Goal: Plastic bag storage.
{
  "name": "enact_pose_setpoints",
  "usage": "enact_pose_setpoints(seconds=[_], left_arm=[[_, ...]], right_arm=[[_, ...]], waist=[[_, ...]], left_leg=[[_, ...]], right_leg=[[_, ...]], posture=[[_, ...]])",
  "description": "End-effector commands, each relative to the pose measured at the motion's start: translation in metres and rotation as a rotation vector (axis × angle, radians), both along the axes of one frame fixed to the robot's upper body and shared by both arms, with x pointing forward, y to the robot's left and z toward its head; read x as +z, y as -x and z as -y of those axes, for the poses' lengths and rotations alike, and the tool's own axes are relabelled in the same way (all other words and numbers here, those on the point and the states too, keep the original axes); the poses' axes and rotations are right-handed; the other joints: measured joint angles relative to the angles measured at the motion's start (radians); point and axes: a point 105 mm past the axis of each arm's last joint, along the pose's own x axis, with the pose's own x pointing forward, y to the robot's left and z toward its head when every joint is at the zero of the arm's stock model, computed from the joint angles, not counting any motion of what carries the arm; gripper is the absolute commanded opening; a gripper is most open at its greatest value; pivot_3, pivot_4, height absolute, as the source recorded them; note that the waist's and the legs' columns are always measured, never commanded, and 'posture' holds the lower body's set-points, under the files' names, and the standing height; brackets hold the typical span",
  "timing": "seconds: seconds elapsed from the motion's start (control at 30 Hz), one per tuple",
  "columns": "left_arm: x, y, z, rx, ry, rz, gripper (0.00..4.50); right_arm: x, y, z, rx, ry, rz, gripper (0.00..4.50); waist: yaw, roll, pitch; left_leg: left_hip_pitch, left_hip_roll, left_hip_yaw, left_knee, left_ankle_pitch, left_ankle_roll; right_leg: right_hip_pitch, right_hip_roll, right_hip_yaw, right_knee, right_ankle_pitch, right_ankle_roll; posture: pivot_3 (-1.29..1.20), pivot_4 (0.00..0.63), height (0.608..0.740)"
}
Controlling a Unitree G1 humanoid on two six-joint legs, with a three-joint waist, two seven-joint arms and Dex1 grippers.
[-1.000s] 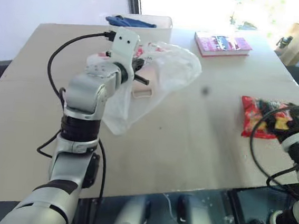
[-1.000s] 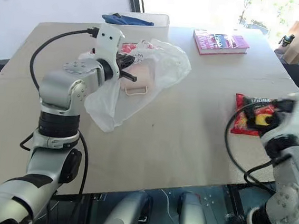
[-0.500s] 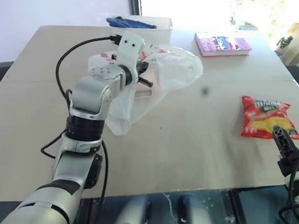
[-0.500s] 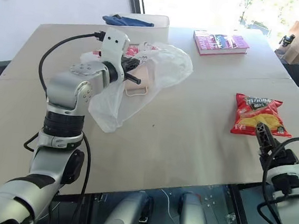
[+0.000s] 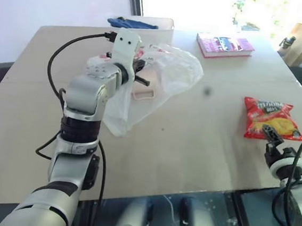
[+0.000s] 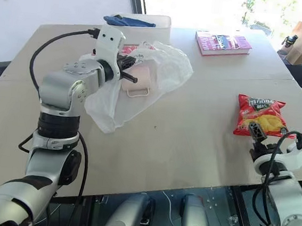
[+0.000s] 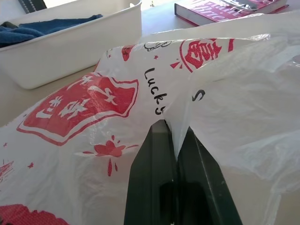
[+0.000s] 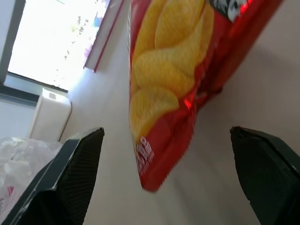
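Landmark: the table point(image 6: 191, 143), a flat pale-beige board with a matte top, is carrying everything named below.
Plastic bag point(image 5: 170, 75): one, thin, crinkly, see-through white film with red printed marks, is hanging in a loose fold toward the table's far left part and trailing down onto the top.
Left gripper point(image 7: 177, 136): its two black fingers are clamping tight on a pinched fold of the plastic bag, above the table's left half.
Inside the bag: one pale pinkish item with a loop-shaped handle point(image 6: 138, 82) is showing through the film; its full form is hard to make out.
Right gripper point(image 6: 255, 135): its fingers are standing spread wide and gripping nothing, at the table's near right edge, just short of the chip packet.
Chip packet point(image 5: 271, 119): one, glossy red and yellow, crimped at its ends, is lying flat on the table's right side.
Book point(image 5: 224, 45): one, flat, pink cover, is lying at the table's far edge.
Tub point(image 7: 75, 42): one, white, smooth plastic with rounded corners, is sitting at the table's far left edge behind the bag.
Cloth point(image 7: 42, 28): one, blue and rumpled, is lying in the tub, partly cut off by its rim.
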Motion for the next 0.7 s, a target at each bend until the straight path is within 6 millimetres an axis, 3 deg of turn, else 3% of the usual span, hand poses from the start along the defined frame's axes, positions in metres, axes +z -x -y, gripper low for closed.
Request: enact_pose_setpoints(seconds=[0.03,0.23,0.33,0.57,0.6,0.7], left_arm=[[0.02,0.005,-0.005,0.01,-0.006,0.072,0.0],[0.024,0.006,-0.008,0.023,-0.014,0.083,0.0],[0.024,0.007,-0.008,0.025,-0.013,0.084,0.0],[0.026,0.008,-0.011,0.034,-0.019,0.095,0.0],[0.026,0.008,-0.011,0.035,-0.017,0.095,0.0],[0.025,0.008,-0.01,0.035,-0.014,0.094,0.0]], right_arm=[[0.004,-0.016,0.016,-0.057,-0.034,0.061,4.44],[-0.008,-0.038,0.032,-0.125,0.012,0.072,4.44],[-0.016,-0.043,0.034,-0.139,0.02,0.098,3.64],[-0.004,-0.043,0.026,-0.104,0.116,0.183,0.24],[-0.001,-0.041,0.022,-0.079,0.143,0.193,0.03],[0.012,-0.033,0.01,0.005,0.206,0.237,0.03]], waist=[[0.0,0.0,0.0],[-0.001,0.0,0.0],[0.0,0.0,0.0],[0.001,0.0,0.0],[0.002,0.0,0.0],[0.003,0.0,0.0]], left_leg=[[0.0,0.0,0.0,0.0,0.0,0.0],[0.0,0.001,0.001,0.0,0.0,0.0],[0.0,0.001,0.002,0.0,0.0,0.0],[0.001,0.002,0.001,0.0,0.0,0.0],[0.001,0.002,0.001,0.0,0.0,0.0],[0.0,0.002,0.001,0.0,0.0,0.0]], right_leg=[[0.0,0.001,0.0,0.0,0.0,0.0],[0.0,0.002,0.002,0.0,0.0,0.0],[0.0,0.002,0.002,0.0,0.0,0.0],[0.0,0.002,0.003,0.0,0.0,0.0],[0.0,0.002,0.003,0.0,0.0,0.0],[0.0,0.001,0.002,-0.001,0.0,0.0]], posture=[[0.0,0.15,0.74],[0.0,0.15,0.74],[0.0,0.15,0.74],[0.0,0.15,0.74],[0.0,0.15,0.74],[0.0,0.15,0.74]])
